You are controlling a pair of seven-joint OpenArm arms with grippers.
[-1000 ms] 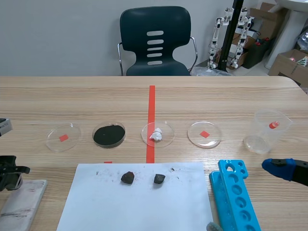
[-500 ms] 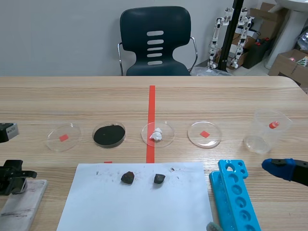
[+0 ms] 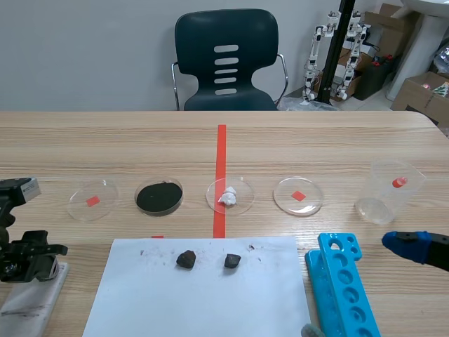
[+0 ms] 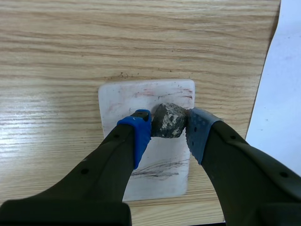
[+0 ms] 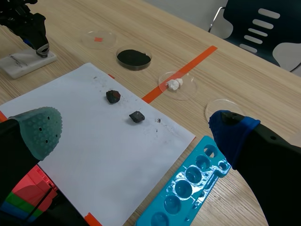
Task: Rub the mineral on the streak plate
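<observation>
"What has the left end effector (image 4: 169, 126) got hold of?"

"A rough, lumpy grey-brown stone (image 4: 168, 119), pinched tight between its blue dotted pads (image 4: 141, 134). The stone is over the far half of a white plate (image 4: 143, 174), a matte rectangle with rounded corners. The plate lies flat on the wood-grain worktop (image 4: 56, 56), just beside a sheet of white paper (image 4: 277, 108)."

"Any marks on that plate?"

"Thin dark scratches on the near half, and faint reddish smears toward the far edge."

"And the right end effector (image 5: 135, 128)?"

"Spread wide with nothing in it, above a glossy blue plastic tray (image 5: 188, 188) with round wells. On the paper lie a rounder dark rock (image 5: 113, 96) and a smaller angular rock (image 5: 137, 116)."
</observation>
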